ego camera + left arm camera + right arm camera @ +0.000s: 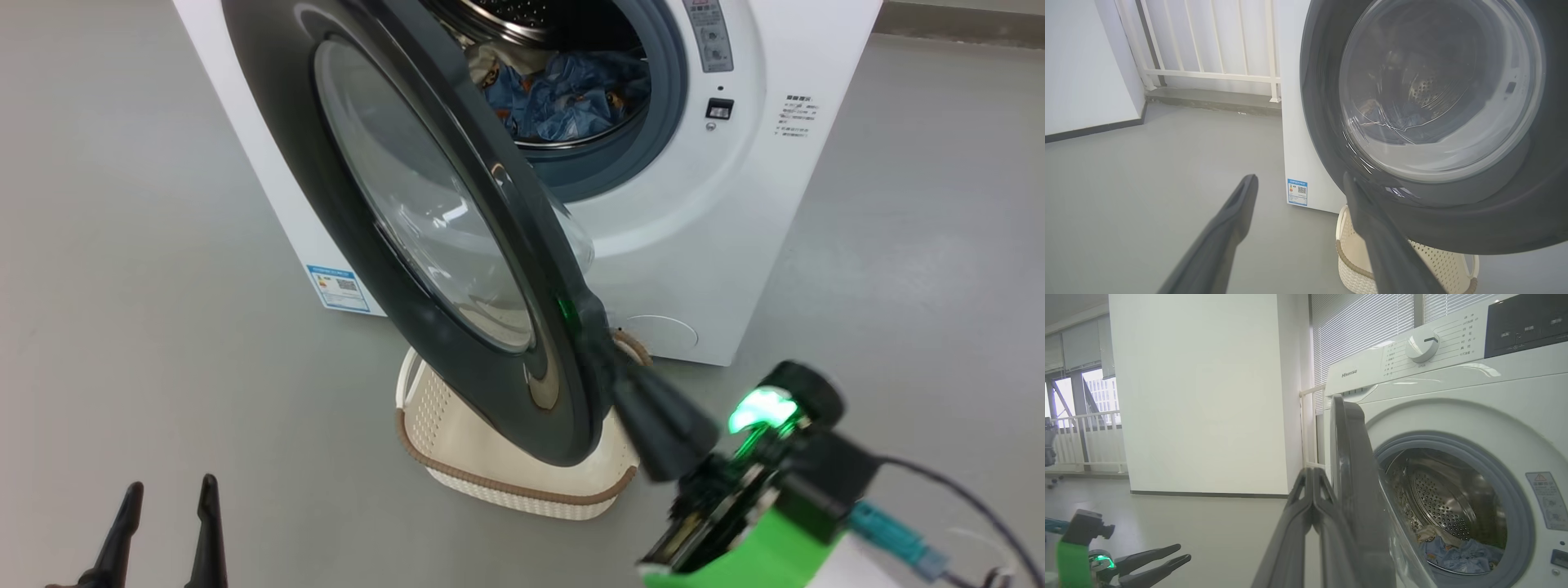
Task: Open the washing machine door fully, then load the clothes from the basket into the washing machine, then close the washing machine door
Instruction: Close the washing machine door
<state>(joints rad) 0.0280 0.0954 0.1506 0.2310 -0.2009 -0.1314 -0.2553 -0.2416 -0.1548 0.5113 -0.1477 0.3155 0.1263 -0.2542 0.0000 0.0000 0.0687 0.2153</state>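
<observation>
R claw (1312, 472) at door (392, 204) rim, clothes (563, 94) inside

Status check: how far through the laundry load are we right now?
Done: the clothes lie in the washing machine, and what shows of the basket looks empty. In hand: the shut right gripper sits at the edge of the washing machine door, which stands half open. Remaining: closing it. The left gripper hangs open, idle.
</observation>
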